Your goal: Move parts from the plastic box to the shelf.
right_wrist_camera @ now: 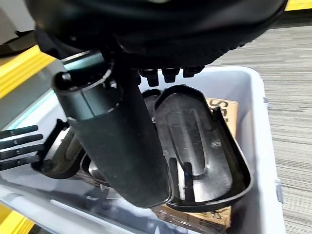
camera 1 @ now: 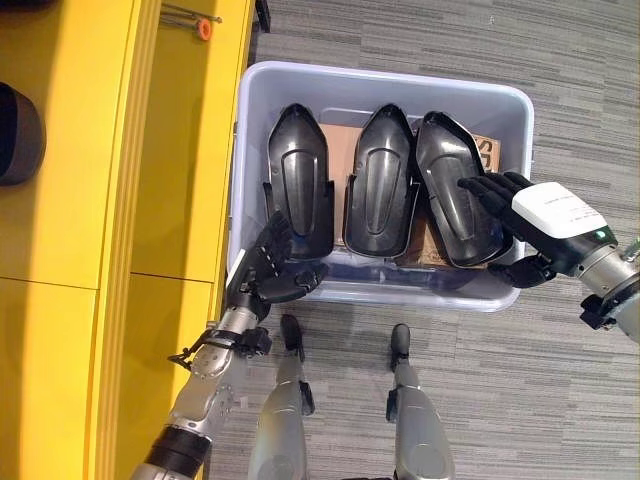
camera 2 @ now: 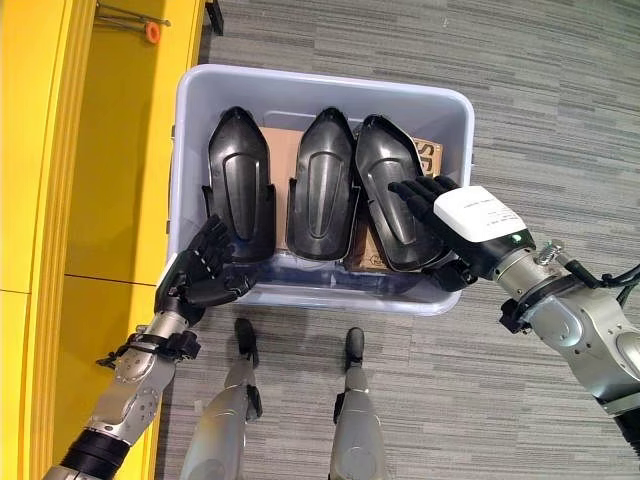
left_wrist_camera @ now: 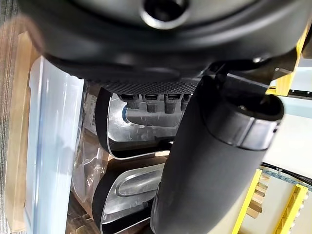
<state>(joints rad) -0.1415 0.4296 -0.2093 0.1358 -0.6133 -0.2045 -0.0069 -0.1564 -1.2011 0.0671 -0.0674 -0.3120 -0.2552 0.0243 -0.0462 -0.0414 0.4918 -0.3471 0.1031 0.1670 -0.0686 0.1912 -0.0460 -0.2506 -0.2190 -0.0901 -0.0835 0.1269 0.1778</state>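
Note:
A translucent grey plastic box (camera 1: 380, 75) stands on the carpet with three black moulded shell parts side by side in it: left part (camera 1: 300, 170), middle part (camera 1: 380, 180), right part (camera 1: 450, 185). My left hand (camera 1: 268, 268) is open at the box's near left corner, fingers spread by the left part's lower end (left_wrist_camera: 131, 126). The right hand (camera 1: 555, 215) is open over the right part (right_wrist_camera: 195, 141), its straight fingers lying on the part's face and its thumb down by the box's near rim. Neither hand holds anything.
The yellow shelf (camera 1: 170, 150) runs along the left, close against the box. A dark rounded object (camera 1: 15, 130) lies on it, and a small orange piece (camera 1: 204, 28) sits at its far end. Brown cardboard (camera 1: 345, 135) lies under the parts. Grey carpet (camera 1: 580, 60) surrounds the box.

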